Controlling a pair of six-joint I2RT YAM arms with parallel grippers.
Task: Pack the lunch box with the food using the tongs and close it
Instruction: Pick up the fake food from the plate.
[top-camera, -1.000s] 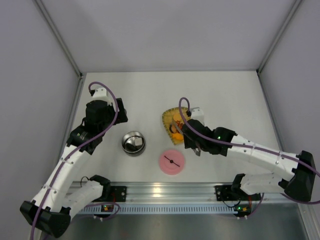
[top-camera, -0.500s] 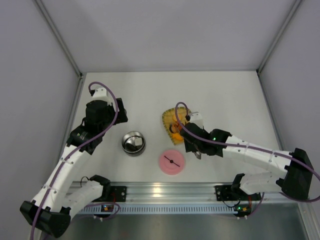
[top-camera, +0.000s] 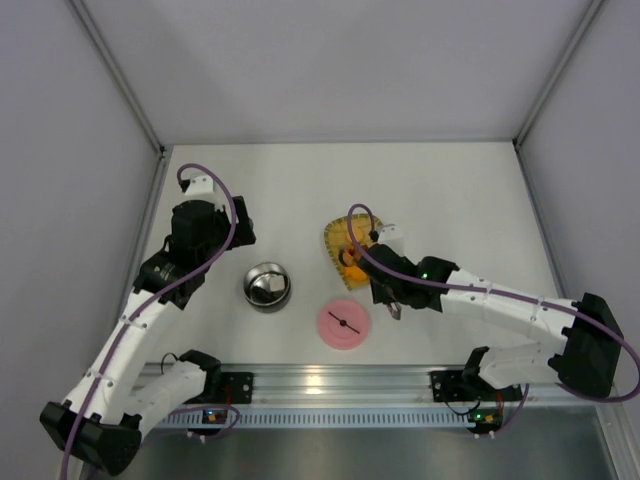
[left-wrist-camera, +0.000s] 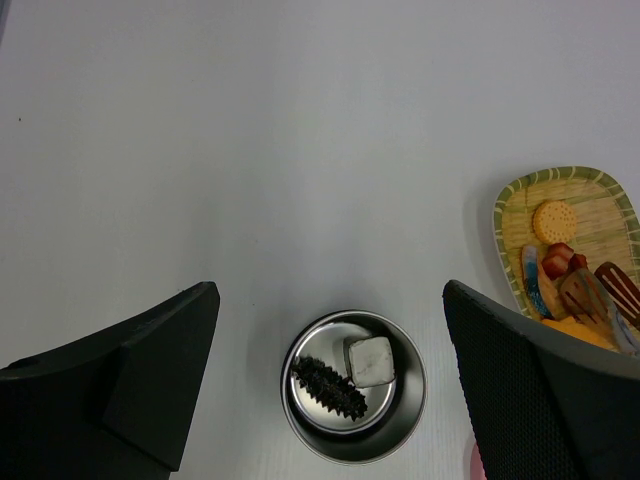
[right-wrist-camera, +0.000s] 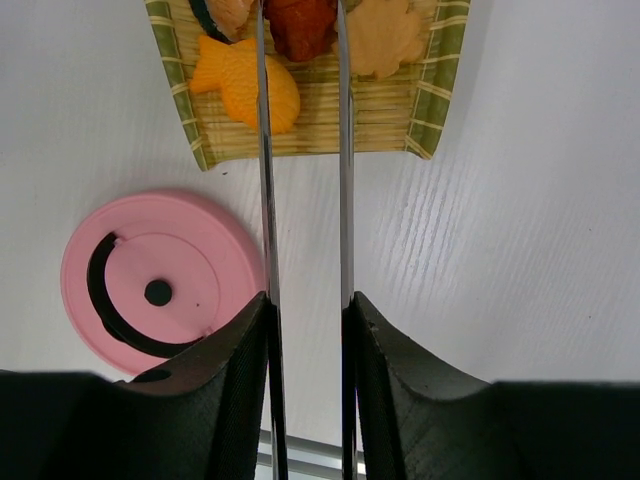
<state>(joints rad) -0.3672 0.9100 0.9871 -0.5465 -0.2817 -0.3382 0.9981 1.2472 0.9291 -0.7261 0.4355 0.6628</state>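
Pinching the tongs (right-wrist-camera: 263, 180) astride a red food piece (right-wrist-camera: 300, 25), right gripper (right-wrist-camera: 305, 310) (left gripper (left-wrist-camera: 328, 295) spread wide)

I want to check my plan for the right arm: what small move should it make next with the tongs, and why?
Probably squeeze the right gripper tighter, so the tongs pinch the red piece. The right wrist view shows the two tong arms on either side of that piece on the yellow tray, but not whether they grip it firmly; lifting now might drop it.
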